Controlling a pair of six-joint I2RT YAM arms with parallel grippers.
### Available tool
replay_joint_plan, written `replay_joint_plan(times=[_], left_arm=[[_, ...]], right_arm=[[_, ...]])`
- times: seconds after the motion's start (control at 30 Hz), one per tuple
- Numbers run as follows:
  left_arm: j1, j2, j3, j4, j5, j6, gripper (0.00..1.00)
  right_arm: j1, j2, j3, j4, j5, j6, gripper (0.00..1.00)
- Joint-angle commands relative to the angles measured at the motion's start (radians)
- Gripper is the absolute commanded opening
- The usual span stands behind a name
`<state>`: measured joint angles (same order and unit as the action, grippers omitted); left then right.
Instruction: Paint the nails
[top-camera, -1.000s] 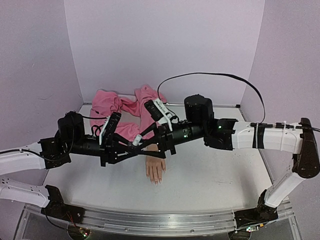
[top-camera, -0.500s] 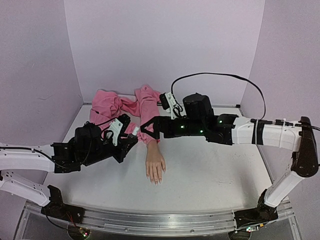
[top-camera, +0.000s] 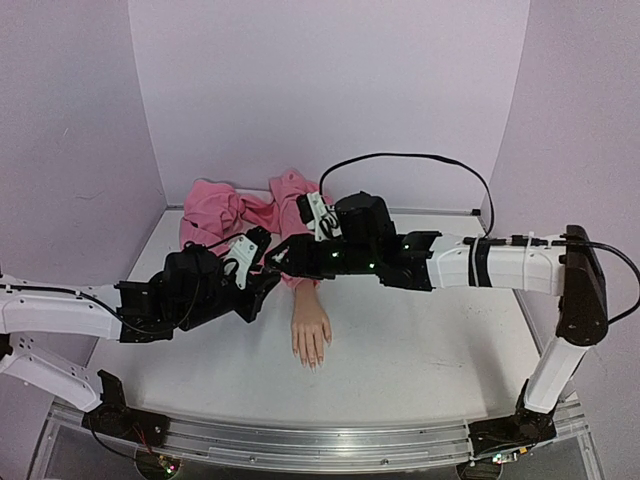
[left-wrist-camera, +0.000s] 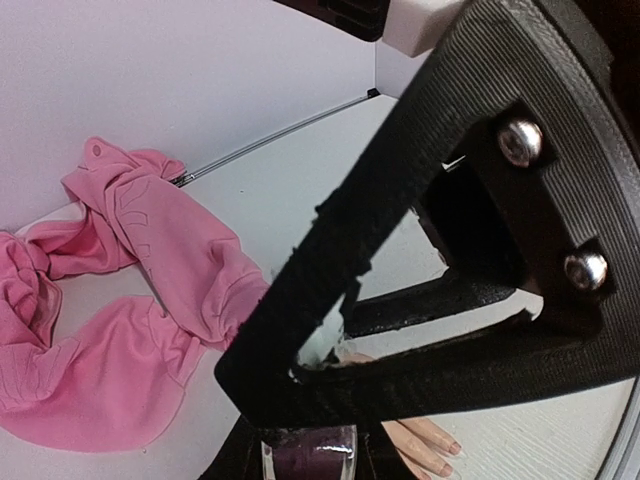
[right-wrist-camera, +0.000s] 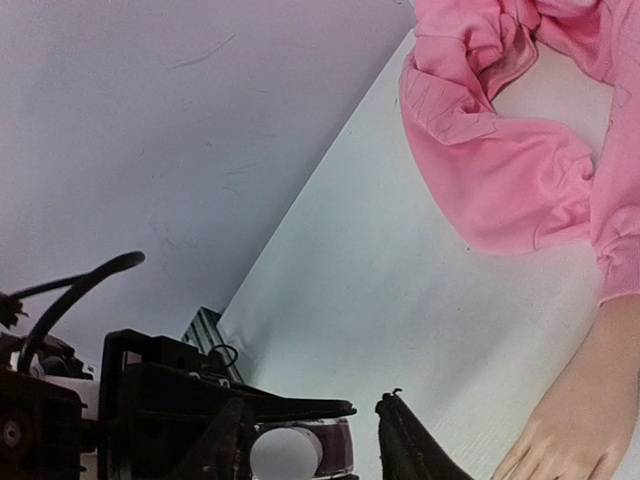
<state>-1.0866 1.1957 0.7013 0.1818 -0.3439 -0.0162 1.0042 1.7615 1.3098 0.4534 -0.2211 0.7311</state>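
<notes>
You are clenching the probably slippery glass polish bottle (left-wrist-camera: 308, 450) in the left gripper (left-wrist-camera: 305, 470). The right gripper (right-wrist-camera: 315, 432) is hanging released at its cap (right-wrist-camera: 283, 452), your grasping place. The tiny, stiff nails (top-camera: 313, 362) are lying midway between the side edges.

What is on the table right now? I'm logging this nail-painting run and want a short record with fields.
hand: palm down on table, pointing to the near edge
nails: look unpainted
cloth: pink, bunched behind hand
bottle: dark purple, in left tool
left tool: shut on bottle
right tool: open, astride bottle
</notes>
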Motion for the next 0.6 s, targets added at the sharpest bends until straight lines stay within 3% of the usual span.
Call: replay_joint_plan(times=[0.0, 0.1, 0.2, 0.27, 0.3, 0.5, 0.57], left_arm=[[-0.004, -0.003, 0.052, 0.059, -0.007, 0.013, 0.0], [-0.004, -0.012, 0.048, 0.06, 0.013, 0.003, 0.0], [-0.002, -0.03, 0.043, 0.06, 0.062, -0.026, 0.0], [0.011, -0.049, 0.041, 0.059, 0.204, -0.044, 0.0], [0.028, -0.063, 0.042, 0.059, 0.302, -0.06, 0.0], [0.183, -0.117, 0.058, 0.207, 1.285, -0.19, 0.0], [0.184, -0.126, 0.077, 0.223, 1.439, -0.212, 0.0]], right_arm=[[0.004, 0.006, 0.053, 0.07, -0.018, 0.005, 0.32], [0.003, 0.003, 0.047, 0.071, -0.026, -0.011, 0.18], [0.001, 0.003, 0.038, 0.072, -0.087, -0.05, 0.1], [-0.015, -0.002, 0.034, 0.073, -0.192, -0.119, 0.06], [-0.028, -0.009, 0.031, 0.076, -0.267, -0.163, 0.0], [-0.05, -0.109, -0.074, 0.11, -0.986, -0.521, 0.0], [-0.05, -0.139, -0.099, 0.108, -1.042, -0.535, 0.0]])
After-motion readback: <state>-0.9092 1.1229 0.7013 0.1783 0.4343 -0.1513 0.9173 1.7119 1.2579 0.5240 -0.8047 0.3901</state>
